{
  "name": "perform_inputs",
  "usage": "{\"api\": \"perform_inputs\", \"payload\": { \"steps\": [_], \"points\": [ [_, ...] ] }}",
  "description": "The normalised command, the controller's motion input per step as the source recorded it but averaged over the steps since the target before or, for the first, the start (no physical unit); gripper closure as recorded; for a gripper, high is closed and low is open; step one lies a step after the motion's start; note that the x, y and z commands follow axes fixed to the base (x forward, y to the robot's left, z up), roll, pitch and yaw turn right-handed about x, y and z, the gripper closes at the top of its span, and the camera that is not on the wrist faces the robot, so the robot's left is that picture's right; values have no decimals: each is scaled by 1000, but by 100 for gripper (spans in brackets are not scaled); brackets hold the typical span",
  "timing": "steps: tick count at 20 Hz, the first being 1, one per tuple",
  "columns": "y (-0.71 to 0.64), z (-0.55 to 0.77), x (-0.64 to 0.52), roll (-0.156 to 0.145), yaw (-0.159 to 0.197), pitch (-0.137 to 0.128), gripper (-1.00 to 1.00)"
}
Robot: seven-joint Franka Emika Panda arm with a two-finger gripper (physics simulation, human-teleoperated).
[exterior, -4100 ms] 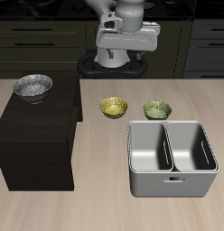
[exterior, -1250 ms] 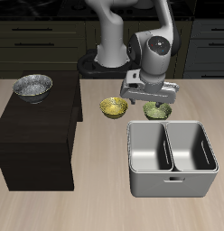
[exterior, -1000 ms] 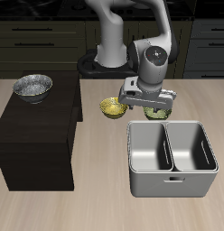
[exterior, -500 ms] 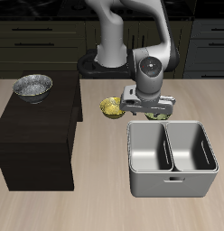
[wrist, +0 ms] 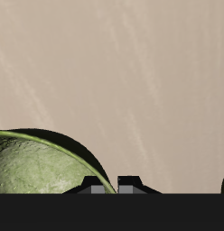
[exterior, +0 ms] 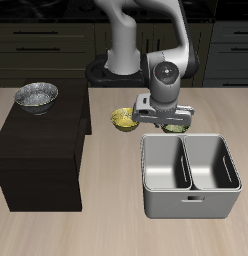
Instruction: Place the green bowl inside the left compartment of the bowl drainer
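The green bowl (exterior: 177, 127) sits on the table just behind the bowl drainer (exterior: 191, 198), mostly hidden under my gripper (exterior: 168, 122). The wrist view shows its mottled olive wall (wrist: 42, 167) close up. My gripper (wrist: 112, 186) is down at the bowl's rim, which runs through the narrow gap between the two fingertips (wrist: 92, 185). The jaws stand close together, pinching the rim. The drainer's left compartment (exterior: 166, 165) and its twin well are both empty.
A yellow bowl (exterior: 122, 120) rests on the table beside the green one. A dark cabinet block (exterior: 41, 150) stands at the table's side and carries a silver speckled bowl (exterior: 36, 96). The robot's base (exterior: 116, 68) is behind the bowls.
Over the last second the gripper came down onto the green bowl and shifted slightly toward the yellow bowl. Since half a second ago it has hardly moved. The bowl stays on the table.
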Motion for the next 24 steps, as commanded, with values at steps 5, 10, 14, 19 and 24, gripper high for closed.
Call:
{"api": "perform_inputs", "payload": {
  "steps": [5, 10, 14, 19, 24],
  "points": [
    [-30, 121, 53, -10, 23, -3, 100],
    [-157, 669, 143, -71, 45, -106, 100],
    [-146, 901, 100, -33, 22, -126, 100],
    [-97, 947, -14, -18, -9, -141, 100],
    [-30, 551, -44, 3, -9, -80, 100]
  ]
}}
